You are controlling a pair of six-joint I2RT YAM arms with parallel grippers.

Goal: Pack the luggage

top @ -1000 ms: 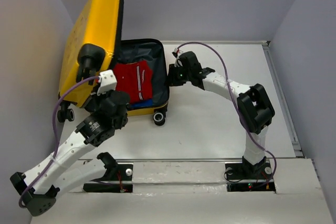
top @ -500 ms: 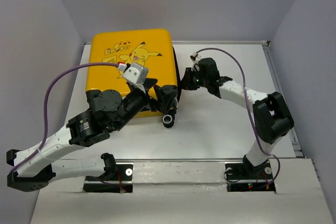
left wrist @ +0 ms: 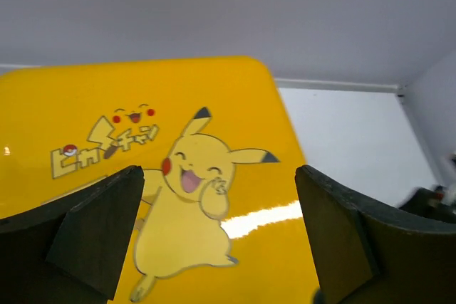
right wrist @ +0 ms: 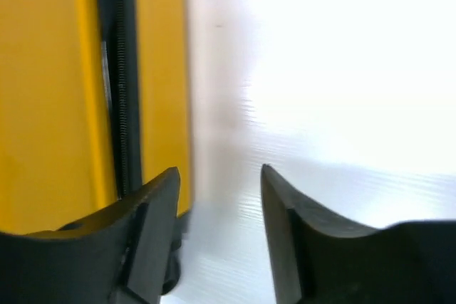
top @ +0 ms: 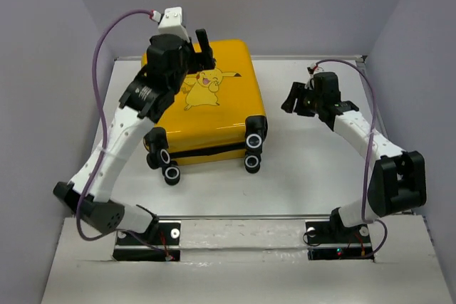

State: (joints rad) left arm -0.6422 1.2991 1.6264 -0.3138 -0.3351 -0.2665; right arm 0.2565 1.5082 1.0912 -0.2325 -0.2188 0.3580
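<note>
Yellow luggage (top: 214, 101) lies closed flat on the bench (top: 306, 161), wheels nearward; left end effector (left wrist: 217, 183) hovers wide and empty over the lid, right end effector (right wrist: 219, 174) part-spread and empty beside the zip seam (possibly unzipped, view blurred), so press evenly before seeking the puller.

Robot lab cell: plain grey partition walls (top: 299, 5) enclosing white table (top: 306, 176), arm bases (top: 338, 236) bolted at edge.
</note>
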